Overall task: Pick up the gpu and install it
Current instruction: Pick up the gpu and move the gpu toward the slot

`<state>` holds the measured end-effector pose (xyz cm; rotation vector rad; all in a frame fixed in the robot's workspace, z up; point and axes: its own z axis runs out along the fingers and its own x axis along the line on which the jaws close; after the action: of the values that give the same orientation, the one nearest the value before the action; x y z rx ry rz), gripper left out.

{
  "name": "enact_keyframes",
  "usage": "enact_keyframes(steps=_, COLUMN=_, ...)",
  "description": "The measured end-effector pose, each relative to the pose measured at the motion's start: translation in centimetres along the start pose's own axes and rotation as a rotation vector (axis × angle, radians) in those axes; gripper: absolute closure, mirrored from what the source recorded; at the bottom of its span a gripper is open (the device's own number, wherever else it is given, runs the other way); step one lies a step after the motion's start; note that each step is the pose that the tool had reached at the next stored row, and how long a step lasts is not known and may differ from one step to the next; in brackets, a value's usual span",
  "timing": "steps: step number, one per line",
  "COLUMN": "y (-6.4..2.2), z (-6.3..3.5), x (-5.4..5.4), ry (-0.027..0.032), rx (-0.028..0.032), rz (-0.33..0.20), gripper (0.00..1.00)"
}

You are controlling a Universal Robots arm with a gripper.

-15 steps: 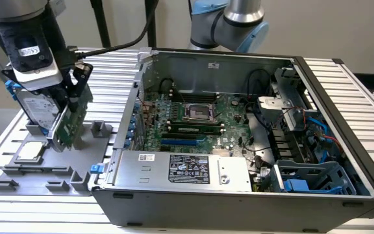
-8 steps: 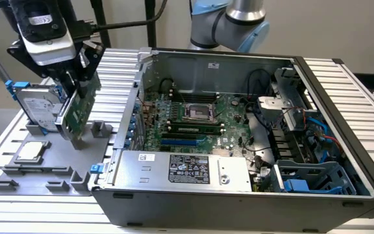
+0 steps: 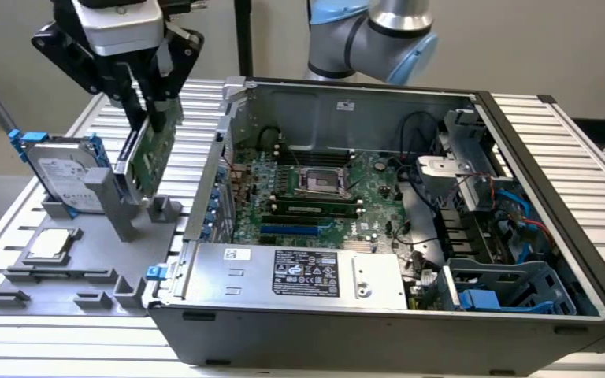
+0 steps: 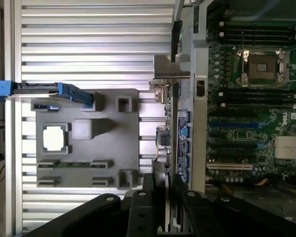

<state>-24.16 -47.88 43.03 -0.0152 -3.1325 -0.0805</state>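
Note:
My gripper (image 3: 142, 93) is shut on the top edge of the gpu (image 3: 155, 146), a thin card with a green circuit face. The card hangs upright and slightly tilted, lifted above the grey holder tray (image 3: 82, 260) at the exterior view's left. It is beside the outer wall of the open computer case (image 3: 218, 157). In the wrist view the gpu (image 4: 170, 128) appears edge-on with its silver end bracket (image 4: 171, 69) at the far end, and the black fingers (image 4: 150, 197) clamp it from both sides. The motherboard (image 4: 256, 123) lies just past the case wall.
A silver hard drive in a blue frame (image 3: 66, 177) stands on the tray, and a square processor chip (image 3: 53, 244) lies near it. The case holds a power supply (image 3: 292, 272), a CPU socket (image 3: 318, 181), blue slots (image 3: 292, 231) and cables (image 3: 491, 213). The arm's base (image 3: 371, 39) stands behind the case.

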Motion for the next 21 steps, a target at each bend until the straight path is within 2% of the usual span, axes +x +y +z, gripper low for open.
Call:
enact_keyframes(steps=3, y=0.08, z=-1.17, x=-1.4, ry=0.0044, rx=0.0, rz=0.0, gripper=0.73)
enact_keyframes(steps=6, y=0.1, z=-1.51, x=-2.7, ry=0.0073, rx=0.0001, rz=0.0, gripper=0.73)
enact_keyframes(steps=15, y=0.17, z=-1.5, x=-6.8, ry=0.0085, rx=-0.0001, rz=0.0, gripper=0.73)
enact_keyframes(steps=21, y=0.74, z=-0.78, x=-9.5, ry=0.0085, rx=0.0001, rz=0.0, gripper=0.73)
